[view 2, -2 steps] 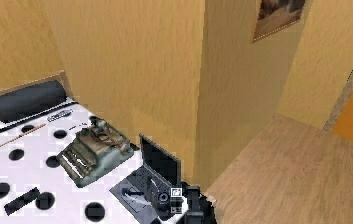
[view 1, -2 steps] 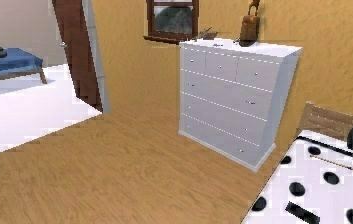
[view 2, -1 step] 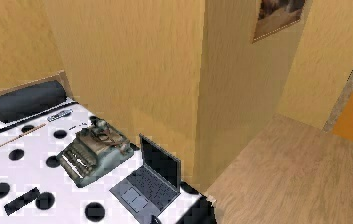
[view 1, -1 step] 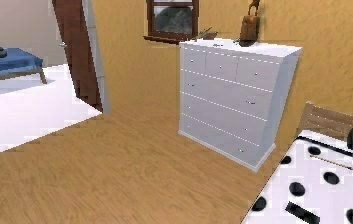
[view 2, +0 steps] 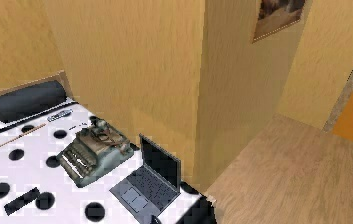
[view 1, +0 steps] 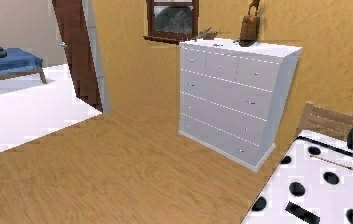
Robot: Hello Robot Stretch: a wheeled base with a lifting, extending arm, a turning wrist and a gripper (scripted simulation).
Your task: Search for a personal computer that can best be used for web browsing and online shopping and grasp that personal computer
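Arm side view puts the laptop (view 2: pixel 149 175) in front of me. It sits with its lid raised on a bed (view 2: pixel 66 186) that has a white cover with black spots, near the edge that meets the wooden floor (view 2: pixel 284 170). Just beside it on the cover is a grey-green machine that looks like a typewriter (view 2: pixel 92 152). A dark bolster pillow (view 2: pixel 29 102) lies at the headboard end, and a small flat black thing (view 2: pixel 22 200) rests near the bottom edge. A tan wall corner juts out behind the bed, and a framed picture (view 2: pixel 279 15) hangs farther back.

Forward view shows me a white dresser (view 1: pixel 234 95) against the tan wall under a window (view 1: pixel 172 20), with a brown object (view 1: pixel 249 28) on top. A dark door (view 1: pixel 76 50) stands at the left.

I cannot tell the end effector's state.
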